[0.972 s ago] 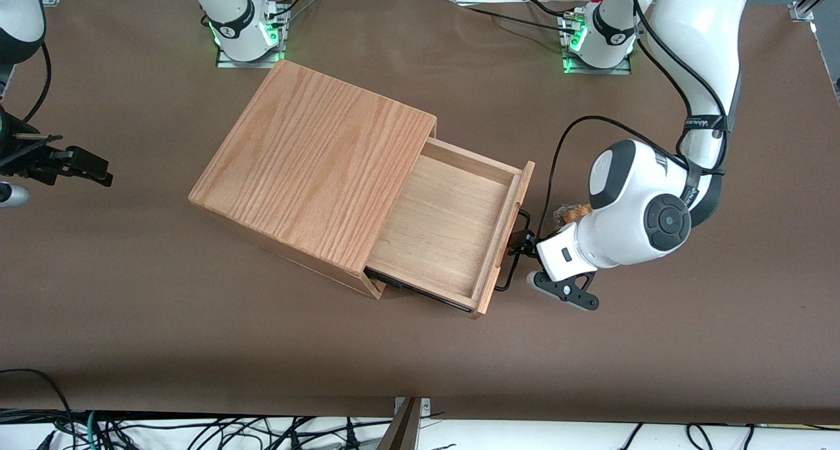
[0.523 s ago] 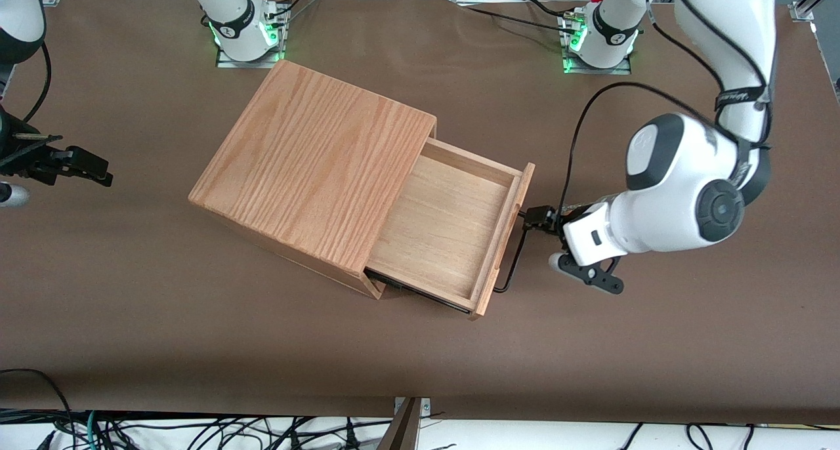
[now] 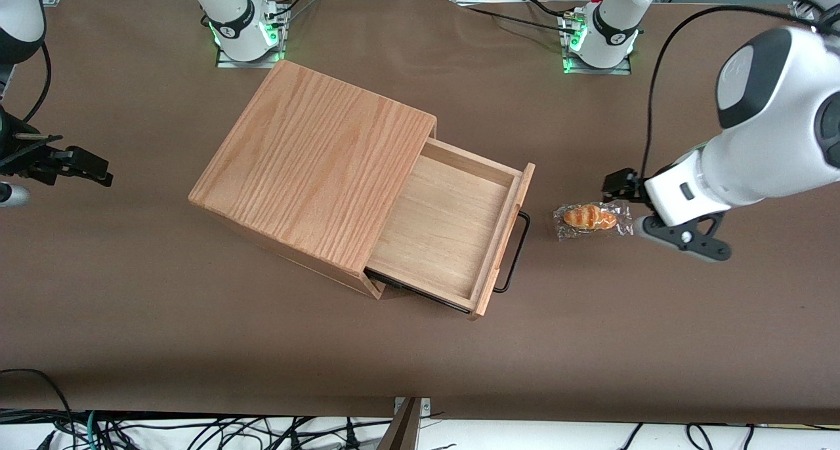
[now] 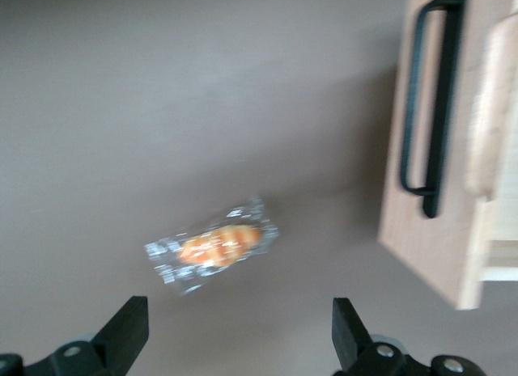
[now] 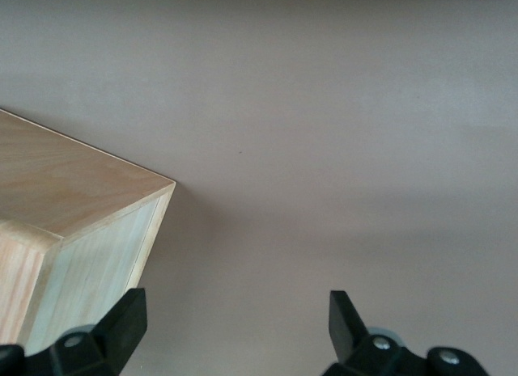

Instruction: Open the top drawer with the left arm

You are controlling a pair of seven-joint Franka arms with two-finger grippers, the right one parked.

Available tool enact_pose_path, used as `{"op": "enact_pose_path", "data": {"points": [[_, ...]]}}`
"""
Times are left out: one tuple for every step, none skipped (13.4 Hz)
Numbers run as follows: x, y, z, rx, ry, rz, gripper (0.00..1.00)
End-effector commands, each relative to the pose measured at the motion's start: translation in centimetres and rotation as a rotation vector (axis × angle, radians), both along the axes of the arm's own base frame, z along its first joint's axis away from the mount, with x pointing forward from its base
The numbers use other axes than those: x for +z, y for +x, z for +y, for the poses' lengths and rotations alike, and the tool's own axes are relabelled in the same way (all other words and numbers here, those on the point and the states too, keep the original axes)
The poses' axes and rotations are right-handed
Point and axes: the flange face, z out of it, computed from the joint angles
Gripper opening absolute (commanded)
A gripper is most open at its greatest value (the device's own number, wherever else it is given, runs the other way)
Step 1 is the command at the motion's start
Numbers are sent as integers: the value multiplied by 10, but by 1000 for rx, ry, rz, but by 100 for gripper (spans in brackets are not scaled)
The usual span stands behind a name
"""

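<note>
Front view first: top drawer already pulled well out of the wooden box, empty inside, front panel facing the working arm's end of the table. Thin black handle sticking off that front panel, nothing touching it. Left arm hanging above the brown table toward its own end, with the gripper just beside a little wrapped pastry lying between it and the drawer front. Well apart from the handle. Looks pretty much done as far as opening goes.

Wrist view next: fingertips set wide apart with only bare table and the pastry showing between them, so spread and holding nothing. Handle and the drawer's front panel in sight too, a bit smeary but easy to make out.

Parked arm's wrist view: just a corner of the box and plain table, nothing useful.

On handling, as a guess: stiff and fairly light for a wooden tray, probably running on the dark rails peeking out under its side, so sliding straight in and out and not liking a sideways tug. Best spot to grab would be the middle of that wire bar, pinched across its thin section, since an off-centre pull might cock the tray in its slot. Thin smooth bar, so maybe a bit slippery.
</note>
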Motion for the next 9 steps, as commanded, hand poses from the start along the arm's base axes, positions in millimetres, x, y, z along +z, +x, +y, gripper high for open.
{"op": "enact_pose_path", "data": {"points": [[9, -2, 25, 8, 70, -15, 100], [11, 0, 50, 46, 60, -17, 100], [24, -7, 60, 74, 50, -37, 100], [25, -16, 65, 92, 25, -36, 100], [33, -27, 73, 123, 23, -74, 100], [32, -38, 75, 157, 30, -109, 100], [33, -53, 76, 206, 31, -141, 100], [32, -65, 85, 230, 36, -155, 100], [30, -71, 87, 231, 38, -150, 100]]}}
